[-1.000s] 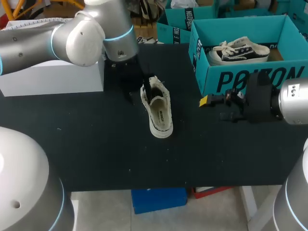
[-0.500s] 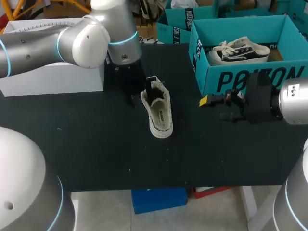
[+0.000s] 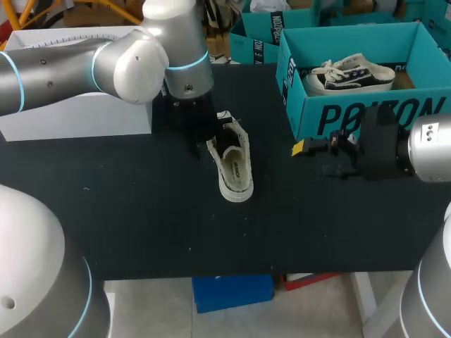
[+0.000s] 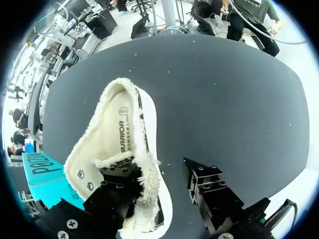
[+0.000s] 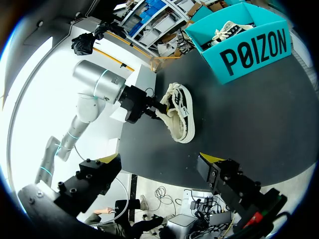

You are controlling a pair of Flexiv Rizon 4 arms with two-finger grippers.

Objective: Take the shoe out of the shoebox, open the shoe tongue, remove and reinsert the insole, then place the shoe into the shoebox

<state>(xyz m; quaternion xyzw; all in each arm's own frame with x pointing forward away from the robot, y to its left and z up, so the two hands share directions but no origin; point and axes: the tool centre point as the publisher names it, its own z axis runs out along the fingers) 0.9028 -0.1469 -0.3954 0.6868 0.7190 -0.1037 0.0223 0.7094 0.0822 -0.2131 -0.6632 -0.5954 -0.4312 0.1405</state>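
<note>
Cream fleece-lined shoe (image 4: 117, 139): lies sole-down at mid-desk, out of the shoebox (image 3: 352, 116), heel end toward the desk's front.

Left end effector (image 4: 157, 167): spread; one finger inside the shoe's mouth by the tongue, the other outside on the desk (image 3: 141, 211), with a gap to the sidewall. Over the last second the left arm has slid toward the shoe, so this finger now sits deeper in. Judged: tongue-opening in hand; insole not yet out.

Right end effector (image 5: 158, 162): spread, pinching nothing, unmoved; hovers between shoe and shoebox, close to the box's front wall.

Shoebox: teal, right rear; a second shoe (image 3: 349, 74) lies in it.

Room: shoe well apart from the front edge. White box (image 3: 77, 113) close behind the left arm. Open desk on the shoe's left and front.
</note>
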